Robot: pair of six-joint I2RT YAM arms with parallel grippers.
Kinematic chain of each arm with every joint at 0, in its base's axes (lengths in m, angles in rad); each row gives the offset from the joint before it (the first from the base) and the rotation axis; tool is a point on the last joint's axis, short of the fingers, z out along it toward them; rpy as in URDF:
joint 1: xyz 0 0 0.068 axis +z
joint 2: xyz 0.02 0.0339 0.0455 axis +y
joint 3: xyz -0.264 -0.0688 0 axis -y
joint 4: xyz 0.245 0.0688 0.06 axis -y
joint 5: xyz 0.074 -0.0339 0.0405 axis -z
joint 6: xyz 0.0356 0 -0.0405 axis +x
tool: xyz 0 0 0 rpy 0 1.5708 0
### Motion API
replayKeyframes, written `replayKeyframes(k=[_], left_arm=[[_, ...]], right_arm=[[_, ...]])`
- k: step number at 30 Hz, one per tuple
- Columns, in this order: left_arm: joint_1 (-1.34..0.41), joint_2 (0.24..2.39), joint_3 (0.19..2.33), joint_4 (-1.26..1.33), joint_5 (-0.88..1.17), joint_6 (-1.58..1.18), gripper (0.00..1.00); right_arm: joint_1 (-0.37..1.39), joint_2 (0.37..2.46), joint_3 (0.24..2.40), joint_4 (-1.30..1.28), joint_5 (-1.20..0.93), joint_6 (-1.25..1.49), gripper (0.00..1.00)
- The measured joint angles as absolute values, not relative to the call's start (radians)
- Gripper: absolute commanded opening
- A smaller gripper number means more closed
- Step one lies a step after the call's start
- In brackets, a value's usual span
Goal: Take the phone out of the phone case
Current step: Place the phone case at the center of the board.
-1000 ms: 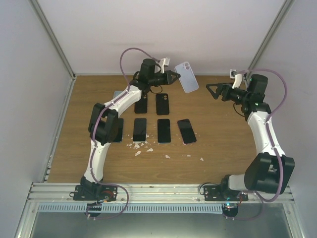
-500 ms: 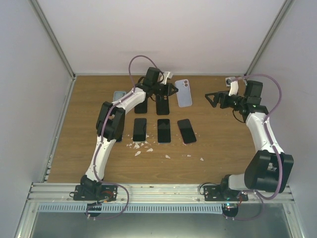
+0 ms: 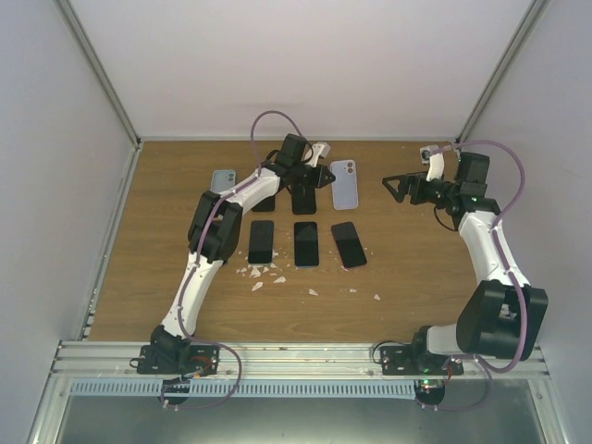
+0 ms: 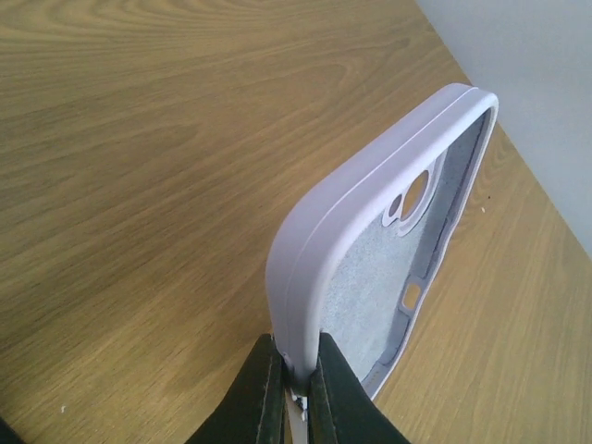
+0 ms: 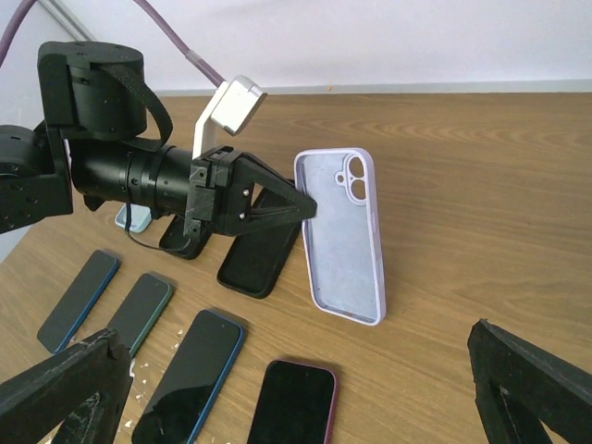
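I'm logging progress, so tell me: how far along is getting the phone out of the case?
Done: the lavender case is empty, its lining and camera hole showing. In hand: the left end effector pinches its edge; the right end effector hangs open, apart. Left: setting the case down, probably.

The left wrist view's bottom edge cut off the left claw point(image 4: 296, 361) and the lower end of the lavender phone case point(image 4: 370, 231). The right claw point(image 3: 393, 187) showed only finger stubs at its own view's corners. The left arm point(image 5: 111, 176) hid most of a light-blue item point(image 5: 129, 220), phone or case unclear. White scraps point(image 3: 264, 274) on the tabletop point(image 3: 157, 240) were too small to identify.
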State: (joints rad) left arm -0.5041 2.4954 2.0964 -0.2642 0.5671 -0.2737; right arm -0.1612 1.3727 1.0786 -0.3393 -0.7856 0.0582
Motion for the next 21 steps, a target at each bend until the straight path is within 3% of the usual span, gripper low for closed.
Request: replayKeyframes(k=[21], left_arm=[[-0.534, 2.584, 2.195, -0.277, 0.443, -0.205, 0.0]], right_arm=[[-0.161, 1.369, 1.065, -0.337, -0.786, 0.057, 1.0]])
